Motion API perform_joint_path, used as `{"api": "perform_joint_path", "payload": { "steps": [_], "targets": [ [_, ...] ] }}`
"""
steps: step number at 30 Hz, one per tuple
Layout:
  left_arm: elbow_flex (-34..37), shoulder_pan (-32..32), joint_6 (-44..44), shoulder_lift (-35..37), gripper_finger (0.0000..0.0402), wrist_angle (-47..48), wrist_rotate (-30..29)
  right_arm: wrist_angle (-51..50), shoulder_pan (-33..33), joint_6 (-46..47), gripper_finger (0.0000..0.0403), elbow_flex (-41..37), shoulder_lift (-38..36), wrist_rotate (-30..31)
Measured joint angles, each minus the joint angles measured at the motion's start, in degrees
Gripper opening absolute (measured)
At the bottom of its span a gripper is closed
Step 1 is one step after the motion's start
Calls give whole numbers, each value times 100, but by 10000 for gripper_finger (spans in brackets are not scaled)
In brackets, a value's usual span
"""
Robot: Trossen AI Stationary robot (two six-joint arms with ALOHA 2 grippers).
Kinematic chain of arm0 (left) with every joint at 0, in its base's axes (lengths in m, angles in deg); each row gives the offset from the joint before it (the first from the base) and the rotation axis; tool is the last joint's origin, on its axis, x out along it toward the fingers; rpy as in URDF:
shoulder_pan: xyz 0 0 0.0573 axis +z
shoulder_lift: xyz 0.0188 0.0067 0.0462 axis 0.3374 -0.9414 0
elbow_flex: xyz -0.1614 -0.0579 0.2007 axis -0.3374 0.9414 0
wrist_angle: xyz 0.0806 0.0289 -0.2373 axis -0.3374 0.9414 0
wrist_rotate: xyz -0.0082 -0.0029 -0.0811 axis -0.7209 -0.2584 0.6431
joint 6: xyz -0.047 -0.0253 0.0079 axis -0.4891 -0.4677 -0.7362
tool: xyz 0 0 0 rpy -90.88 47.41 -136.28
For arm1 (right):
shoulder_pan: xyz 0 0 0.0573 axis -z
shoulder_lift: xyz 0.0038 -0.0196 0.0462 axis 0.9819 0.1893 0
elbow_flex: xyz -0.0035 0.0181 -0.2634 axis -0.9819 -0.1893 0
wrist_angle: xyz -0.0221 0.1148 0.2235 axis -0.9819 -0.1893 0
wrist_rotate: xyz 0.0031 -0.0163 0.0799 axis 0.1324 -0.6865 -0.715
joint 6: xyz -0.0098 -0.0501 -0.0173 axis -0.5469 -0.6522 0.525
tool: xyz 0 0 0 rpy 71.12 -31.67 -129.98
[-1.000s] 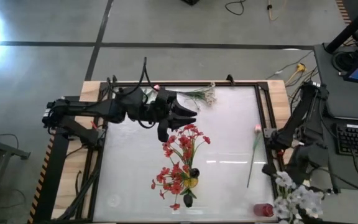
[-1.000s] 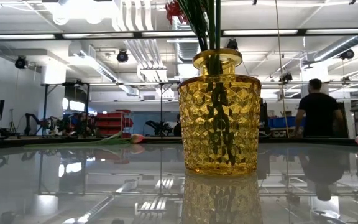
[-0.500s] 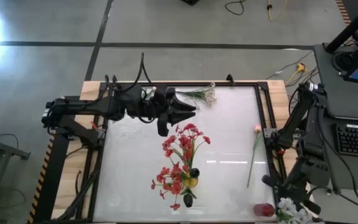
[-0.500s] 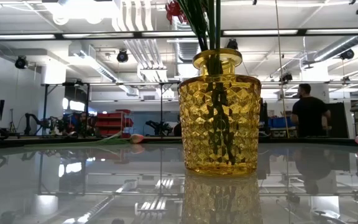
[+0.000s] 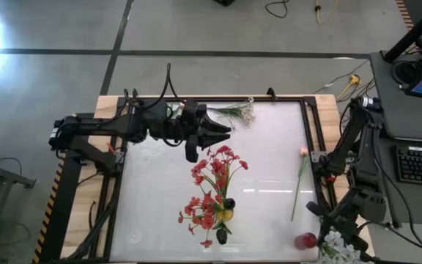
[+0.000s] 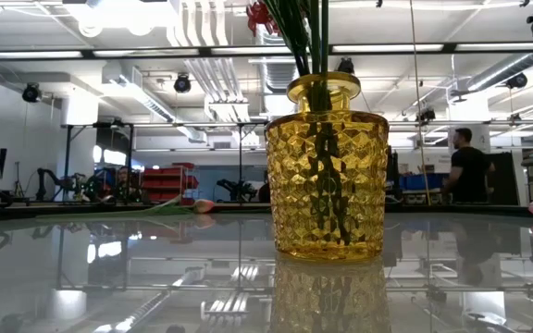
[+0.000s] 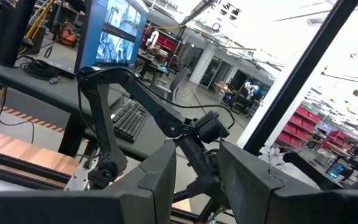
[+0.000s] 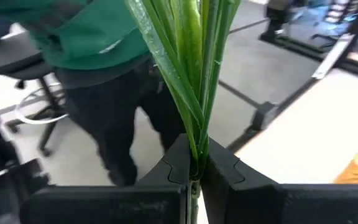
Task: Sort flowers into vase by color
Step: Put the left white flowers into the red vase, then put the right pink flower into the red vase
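Observation:
A yellow faceted vase (image 5: 226, 215) (image 6: 327, 176) stands near the table's middle and holds red blossom clusters (image 5: 212, 183) on green stems. A pink-budded flower (image 5: 299, 180) lies flat toward the right edge. A spray of tiny white blooms (image 5: 237, 112) lies at the far edge. My right gripper (image 5: 333, 231) (image 8: 194, 171) is at the near right corner, shut on a white-flowered bunch (image 5: 341, 246). My left gripper (image 5: 224, 132) (image 7: 197, 171) hovers open over the far middle, between the white spray and the red blossoms. My right gripper pinches a bundle of green stems and long leaves (image 8: 195, 152) between its two fingers. The stems run on forward past the fingertips. In the high view the white blossoms (image 5: 343, 248) show just beyond the gripper, at the table's near right corner.
A small red vessel (image 5: 305, 240) stands near the near right corner, close to my right gripper. A keyboard (image 5: 420, 163) and desk sit beyond the right edge. A person (image 8: 98, 74) in a green top stands close by. Another person (image 6: 465, 166) is far behind.
My right arm has swung toward the table's near edge, carrying the white-flowered bunch with it. The blossoms now show lower at the near right corner, partly out of the high view.

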Motion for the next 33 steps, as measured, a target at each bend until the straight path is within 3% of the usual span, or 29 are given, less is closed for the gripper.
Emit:
{"api": "perform_joint_path", "payload": {
  "steps": [13,24,33],
  "targets": [
    [0,47,-46,4,111,87,-7,116,2,765,18,-288,-122,149],
    [0,299,-155,7,102,815,-3,54,4,956,129,-236,-135,149],
    [0,600,-44,177,99,1528,54,-1679,9,2976,194,516,-131,-421]
  ]
}}
